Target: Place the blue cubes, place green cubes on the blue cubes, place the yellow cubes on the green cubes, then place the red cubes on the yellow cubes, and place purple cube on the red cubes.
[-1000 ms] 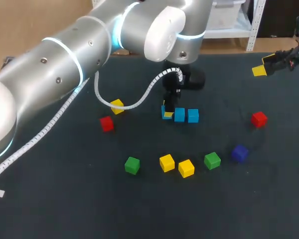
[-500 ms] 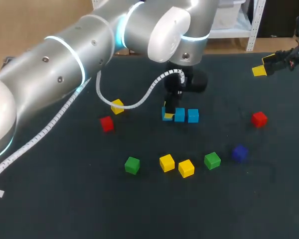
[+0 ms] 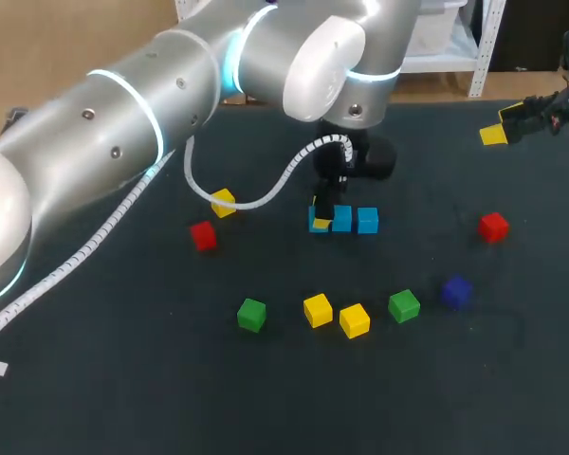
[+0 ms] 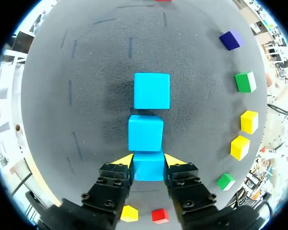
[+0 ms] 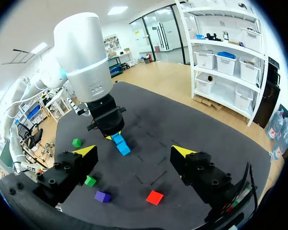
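Left arm [image 3: 123, 114] barely shifted; its fingers [image 4: 126, 161] grip the end blue cube [image 4: 149, 166].

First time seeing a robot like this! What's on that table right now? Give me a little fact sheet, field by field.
surface: dark table
row: three blue cubes in one line, flat on the table
left arm: left gripper shut on nearest blue cube, the row's end
right arm: right gripper open, empty, away from the cubes
loose: three yellow cubes, two green cubes, two red cubes, one purple cube
stacked: nothing yet
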Tool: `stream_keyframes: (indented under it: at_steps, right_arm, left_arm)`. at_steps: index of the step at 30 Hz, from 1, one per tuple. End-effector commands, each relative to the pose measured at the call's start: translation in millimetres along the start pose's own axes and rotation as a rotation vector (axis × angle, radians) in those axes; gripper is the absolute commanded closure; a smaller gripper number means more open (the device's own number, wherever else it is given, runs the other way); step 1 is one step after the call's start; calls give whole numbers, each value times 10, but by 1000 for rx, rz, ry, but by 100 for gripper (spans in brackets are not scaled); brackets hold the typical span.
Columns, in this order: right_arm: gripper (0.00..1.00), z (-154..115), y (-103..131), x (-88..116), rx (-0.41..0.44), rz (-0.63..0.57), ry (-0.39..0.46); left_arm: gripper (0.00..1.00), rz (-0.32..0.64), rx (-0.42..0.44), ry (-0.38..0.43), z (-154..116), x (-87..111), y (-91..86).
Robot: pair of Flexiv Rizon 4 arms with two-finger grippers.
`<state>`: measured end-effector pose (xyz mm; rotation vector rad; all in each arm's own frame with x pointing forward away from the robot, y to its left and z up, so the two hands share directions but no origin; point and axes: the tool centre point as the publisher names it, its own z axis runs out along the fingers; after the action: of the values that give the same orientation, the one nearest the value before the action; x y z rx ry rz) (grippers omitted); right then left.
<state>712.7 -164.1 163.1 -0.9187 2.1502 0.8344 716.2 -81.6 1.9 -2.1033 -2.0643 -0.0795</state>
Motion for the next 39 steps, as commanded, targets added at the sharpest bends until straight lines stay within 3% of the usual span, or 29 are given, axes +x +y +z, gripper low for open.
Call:
stream_keyframes:
  at_steps: [1,4,6,11,12,13,14,21,26,39]
  right_arm:
    - [0,3,-1,4,-1,-1,-2]
    - [0,3,-1,4,-1,-1,-2]
    - [0,3,-1,4,-1,-1,-2]
    - [0,3,-1,4,-1,-1,-2]
    - [0,3,-1,4,-1,-1,-2]
    - [0,3,-1,4,-1,-1,-2]
    - [0,3,-1,4,-1,-1,-2]
    - [0,3,-1,4,-1,-1,-2]
    - [0,3,-1,4,-1,-1,-2]
    - [0,3,-1,4,-1,-1,-2]
  left_arm:
    - [96,1,9,6,2,-5,9]
    - [91,2,8,5,6,-6,9]
    - [76,2,9,4,7,-6,9]
    - [51,-2,10,3,6,-4,9]
    - [35,-3,10,3,6,-3,10]
    - [13,-5,13,1,6,-1,11]
    - [0,-9,20,-3,4,2,15]
    - [0,-28,25,-10,-32,35,35]
    - [0,-69,7,-34,-162,185,51]
    - [0,-325,-38,-119,-482,733,-23]
